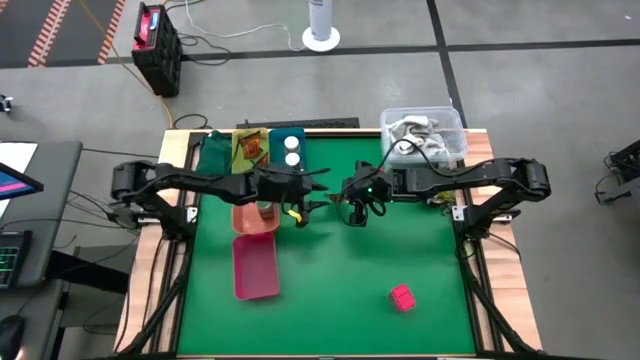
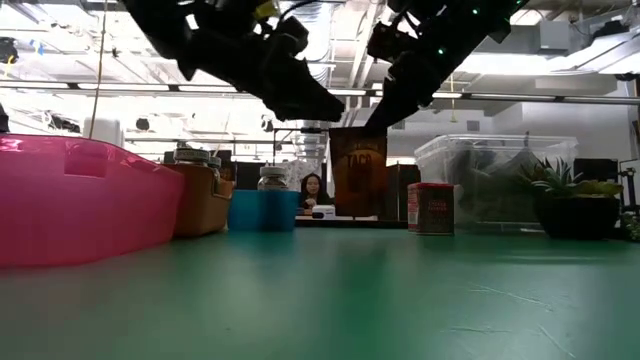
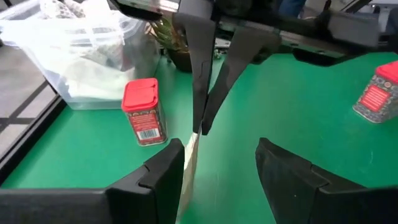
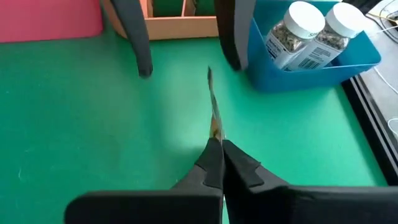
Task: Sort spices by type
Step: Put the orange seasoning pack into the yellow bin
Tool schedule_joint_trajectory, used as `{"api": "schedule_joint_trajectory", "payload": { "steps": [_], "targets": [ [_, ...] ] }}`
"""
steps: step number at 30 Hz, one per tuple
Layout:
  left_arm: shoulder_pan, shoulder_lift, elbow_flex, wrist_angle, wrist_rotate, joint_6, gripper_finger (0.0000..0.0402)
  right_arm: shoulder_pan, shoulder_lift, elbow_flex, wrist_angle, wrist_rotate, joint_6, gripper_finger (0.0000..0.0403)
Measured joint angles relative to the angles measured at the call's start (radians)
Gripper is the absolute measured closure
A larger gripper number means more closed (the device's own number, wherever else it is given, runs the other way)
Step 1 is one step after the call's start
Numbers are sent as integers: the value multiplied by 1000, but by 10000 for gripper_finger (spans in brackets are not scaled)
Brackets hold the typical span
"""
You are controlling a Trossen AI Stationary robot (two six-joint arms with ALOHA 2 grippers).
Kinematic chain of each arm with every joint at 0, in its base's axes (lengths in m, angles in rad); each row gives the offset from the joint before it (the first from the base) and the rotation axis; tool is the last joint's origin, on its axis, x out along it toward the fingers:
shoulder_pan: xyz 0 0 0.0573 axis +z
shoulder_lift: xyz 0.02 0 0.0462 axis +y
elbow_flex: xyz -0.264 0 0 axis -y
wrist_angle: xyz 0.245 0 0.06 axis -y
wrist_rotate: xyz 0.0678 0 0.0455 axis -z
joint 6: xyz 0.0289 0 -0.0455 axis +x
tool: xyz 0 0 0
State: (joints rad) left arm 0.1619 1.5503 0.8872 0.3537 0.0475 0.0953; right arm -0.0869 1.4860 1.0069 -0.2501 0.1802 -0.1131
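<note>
An orange-brown sachet [image 2: 358,170] hangs over the middle of the green table, with my right gripper [image 4: 217,146] shut on it. My left gripper [image 3: 214,180] is open and level with the sachet. Its fingers [image 4: 140,50] stand on either side of the sachet's free edge [image 4: 211,93], and I cannot tell whether they touch it. Two white-lidded jars [image 4: 311,31] lie in the blue tray [image 1: 290,148]. Another sachet [image 1: 250,148] rests beside that tray. A red-lidded tin [image 1: 402,298] lies on the table near the front right. My right gripper pinches the sachet's upper edge [image 4: 215,132] between its two shut fingers, coming slanting down from the table's right. The sachet hangs upright below the fingers, seen flat on in the low view [image 2: 358,170]. Whether its lower edge is clear of the table I cannot tell.
An orange tray [image 1: 255,215] and a pink tray [image 1: 255,265] lie left of centre, a green tray [image 1: 215,155] at the far left. A clear tub [image 1: 425,135] stands at the far right, with one red-lidded tin [image 3: 143,112] [image 3: 379,93] near it.
</note>
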Motion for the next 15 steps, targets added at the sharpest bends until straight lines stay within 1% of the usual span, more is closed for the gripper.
{"api": "schedule_joint_trajectory", "payload": {
  "steps": [7,12,15],
  "targets": [
    [0,67,45,-6,0,-9,212,13,0,0,11,1,2,390],
    [0,72,45,-35,0,-1,213,31,0,0,29,10,7,390],
    [0,72,45,-70,-1,13,231,41,0,0,49,32,7,389]
  ]
}}
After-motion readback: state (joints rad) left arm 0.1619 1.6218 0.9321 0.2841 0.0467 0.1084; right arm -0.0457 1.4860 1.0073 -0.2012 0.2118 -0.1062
